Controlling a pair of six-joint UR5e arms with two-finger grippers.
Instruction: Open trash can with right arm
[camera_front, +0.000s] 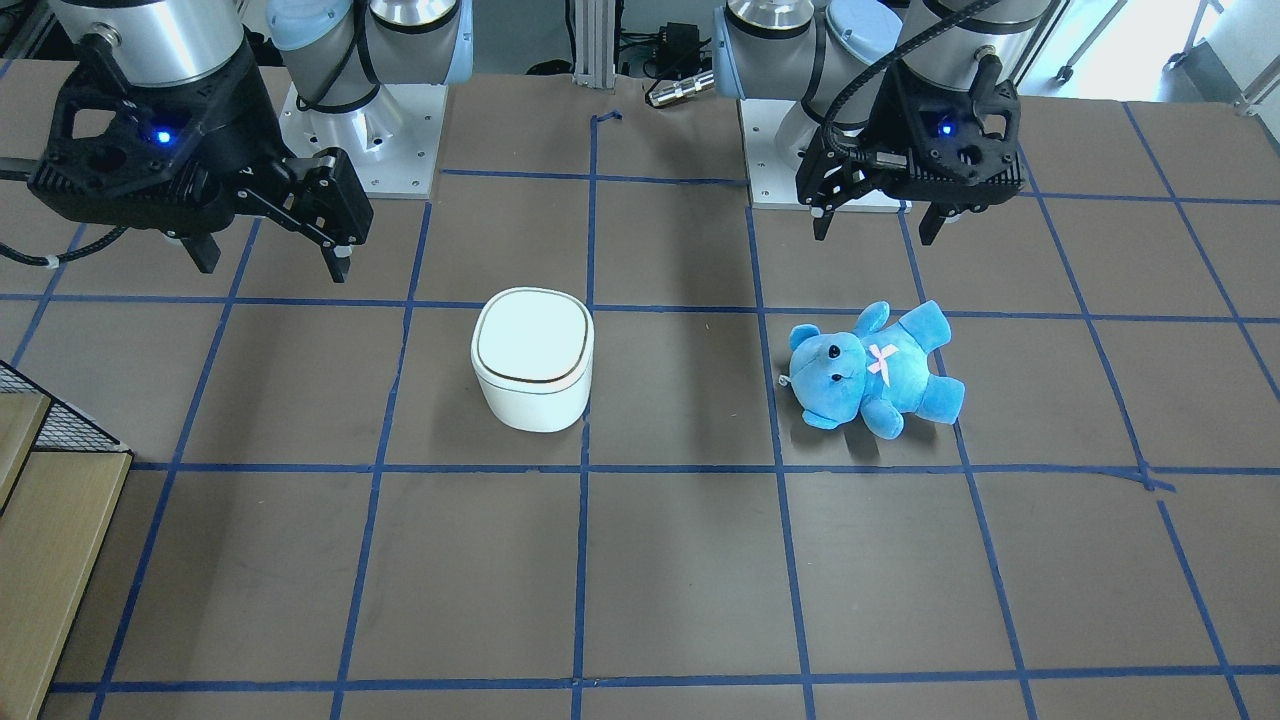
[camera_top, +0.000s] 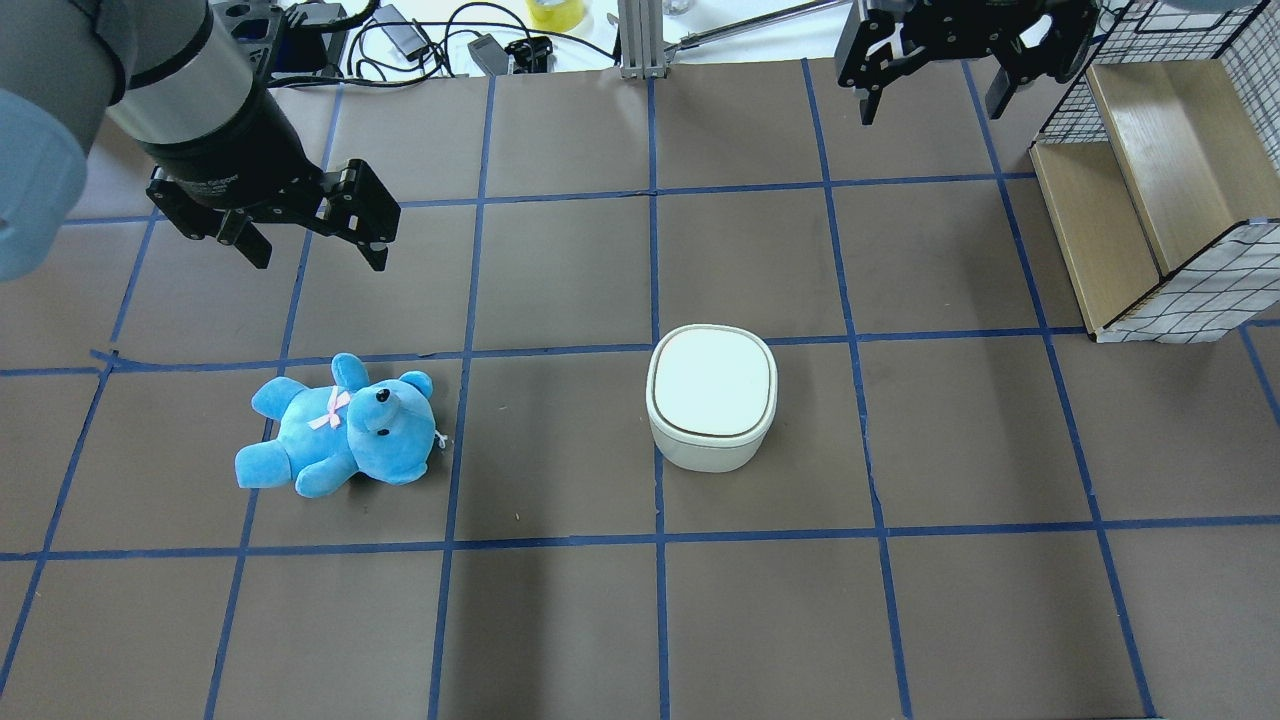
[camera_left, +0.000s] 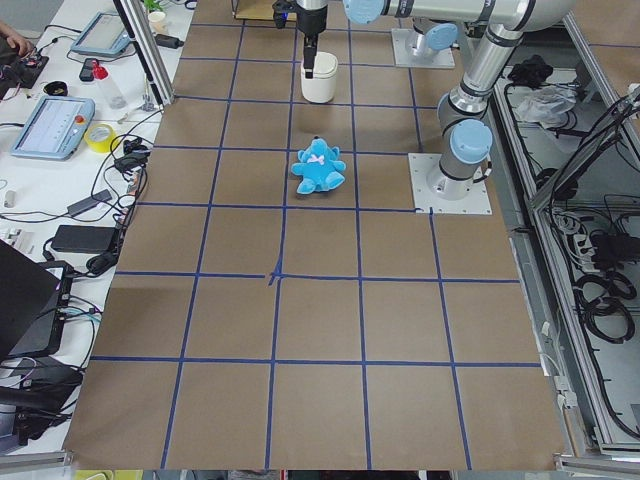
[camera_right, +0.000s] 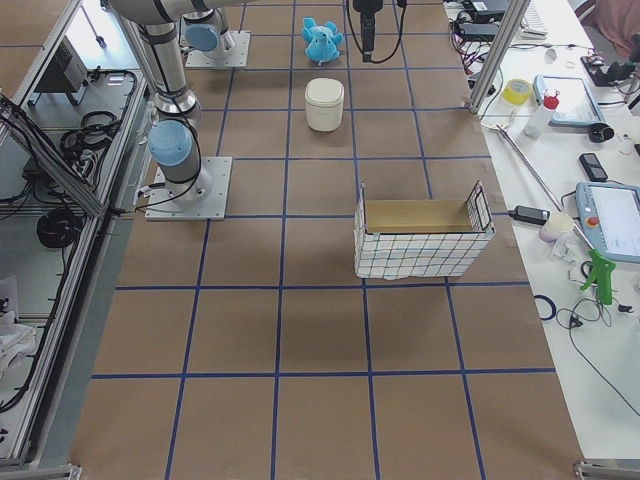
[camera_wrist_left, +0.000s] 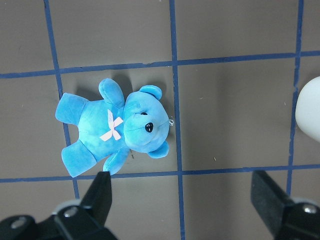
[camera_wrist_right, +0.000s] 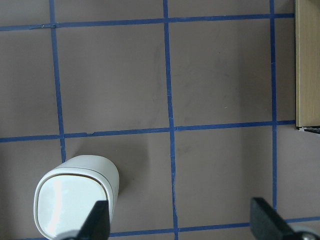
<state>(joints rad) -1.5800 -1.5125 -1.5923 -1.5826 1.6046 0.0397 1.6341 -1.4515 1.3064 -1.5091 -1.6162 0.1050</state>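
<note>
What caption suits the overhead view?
White rounded plastic trash can, lid shut; blue plush teddy bear; left gripper and right gripper both open.

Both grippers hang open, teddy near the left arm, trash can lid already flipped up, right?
No: the lid of the trash can is shut, flat on the bin, as the overhead view shows. The left gripper and right gripper do hang open, the teddy near the left one.

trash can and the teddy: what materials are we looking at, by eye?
Trash can: looks like hard moulded plastic, white and smooth with a soft sheen. The signs are its even rounded corners and the thin dark seam around the lid.
Blue teddy bear: soft plush fabric over stuffing, matte, with a fuzzy nap and rounded, squashy limbs. The filling can't be told.
</note>
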